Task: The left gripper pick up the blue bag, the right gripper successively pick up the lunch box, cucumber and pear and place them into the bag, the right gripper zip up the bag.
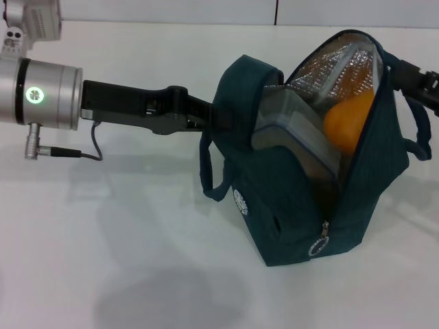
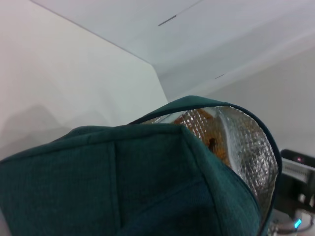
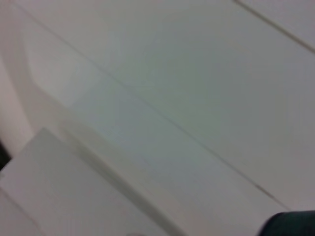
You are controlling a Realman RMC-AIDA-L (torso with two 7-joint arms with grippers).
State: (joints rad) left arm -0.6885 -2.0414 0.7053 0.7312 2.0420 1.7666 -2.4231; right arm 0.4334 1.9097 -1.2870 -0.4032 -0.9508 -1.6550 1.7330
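Head view: the blue bag (image 1: 302,185) stands on the white desk (image 1: 123,260), right of centre, mouth open and tipped toward the camera. Silver foil lining shows inside the upper flap.

The lunch box (image 1: 296,130) sits inside the bag, tilted, one end leaning up out of the opening. The pear (image 1: 350,122) is also inside, wedged between the lunch box and the bag's right wall, touching both. The cucumber is not visible in any view.

The zipper is undone; its ring pull (image 1: 319,245) hangs at the lower front end of the opening. A round white logo (image 1: 241,201) is on the bag's left side, with one loop handle (image 1: 209,171) drooping beside it.

The left tool (image 1: 206,122) reaches in horizontally from the left and is clamped on the bag's upper left edge; its fingertips are hidden by the fabric.

The right tool (image 1: 420,81) is at the far right edge, just behind the bag's upper right rim. Only part of it shows; cannot tell whether it is open or closed.

Left wrist view: bag fabric (image 2: 123,182) fills the foreground, with the foil lining behind it.
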